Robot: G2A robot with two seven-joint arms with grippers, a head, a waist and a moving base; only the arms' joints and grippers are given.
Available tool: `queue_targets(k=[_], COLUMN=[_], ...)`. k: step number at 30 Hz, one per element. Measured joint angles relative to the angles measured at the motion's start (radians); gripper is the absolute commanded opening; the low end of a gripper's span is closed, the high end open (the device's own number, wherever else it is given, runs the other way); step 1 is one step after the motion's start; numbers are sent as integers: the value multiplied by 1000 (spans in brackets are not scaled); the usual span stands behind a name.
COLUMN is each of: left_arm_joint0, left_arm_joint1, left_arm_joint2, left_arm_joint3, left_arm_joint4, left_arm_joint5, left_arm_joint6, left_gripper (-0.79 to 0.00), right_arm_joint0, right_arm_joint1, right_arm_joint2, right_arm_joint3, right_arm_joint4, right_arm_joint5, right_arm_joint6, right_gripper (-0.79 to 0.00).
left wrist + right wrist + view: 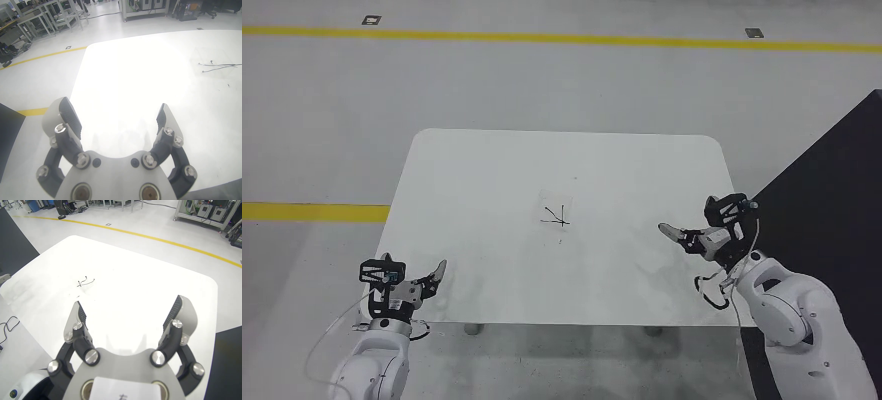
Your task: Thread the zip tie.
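Crossed zip ties (556, 215) lie midway on the counter (492, 170) between 2 spread, empty hands; the right hand (127, 300) looks slightly nearer than the left hand (113, 103).

We find the zip ties (557, 214) lying crossed over one another at the middle of the table (492, 170). The left gripper (437, 270) hangs over the near left corner and the right gripper (670, 232) by the right edge, both well apart from the ties, one on each side. Behind the table, a floor line (542, 38) runs across.
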Motion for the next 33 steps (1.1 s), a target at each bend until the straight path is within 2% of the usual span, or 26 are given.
queue_targets(k=[4, 6, 8, 14, 19, 23, 26, 33], left_arm_joint0=[0, 0, 0, 0, 0, 0, 0, 0], left_arm_joint1=[0, 0, 0, 0, 0, 0, 0, 0], left_arm_joint2=[0, 0, 0, 0, 0, 0, 0, 0], left_arm_joint3=[0, 0, 0, 0, 0, 0, 0, 0], left_arm_joint4=[0, 0, 0, 0, 0, 0, 0, 0], left_arm_joint5=[0, 0, 0, 0, 0, 0, 0, 0], left_arm_joint6=[0, 0, 0, 0, 0, 0, 0, 0], left_gripper=[0, 0, 0, 0, 0, 0, 0, 0], right_arm_joint0=[22, 72, 133, 306, 395, 459, 486, 493], right_arm_joint1=[-7, -13, -19, -31, -36, -36, -36, -38], right_arm_joint2=[0, -31, -72, -174, -221, -243, -260, -274], right_arm_joint3=[31, 82, 145, 282, 304, 323, 322, 313], right_arm_joint4=[35, 126, 222, 253, 281, 298, 319, 330], right_arm_joint5=[33, 81, 83, 85, 78, 86, 76, 83], right_arm_joint6=[-28, -60, -82, -103, -55, 31, 78, 80], right_gripper=[0, 0, 0, 0, 0, 0, 0, 0])
